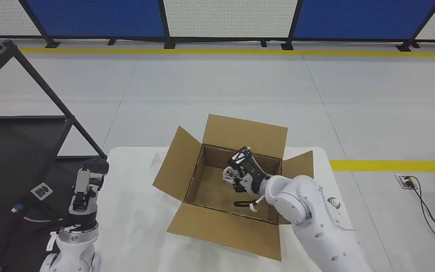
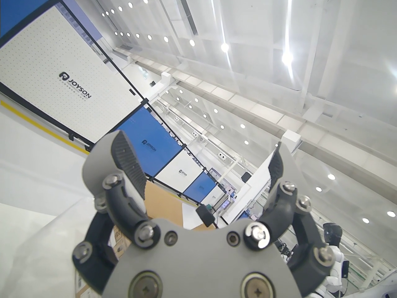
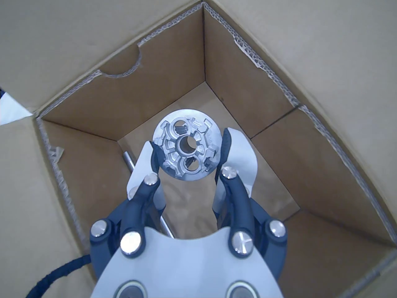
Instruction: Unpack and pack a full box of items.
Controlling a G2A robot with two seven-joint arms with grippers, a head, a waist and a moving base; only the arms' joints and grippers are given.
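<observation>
The right hand clamps a round metal disc by its rim, hanging it inside the open box, likely to keep clear of the walls. The left hand, spread wide, sits well apart near the desk edge.

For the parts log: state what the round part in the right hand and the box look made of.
Round part: looks like cast metal, probably aluminium; dull silver-grey, grainy matte surface, moulded ribs and round holes.
Box: brown corrugated cardboard, matte; fluted layers show along its cut edges.
</observation>
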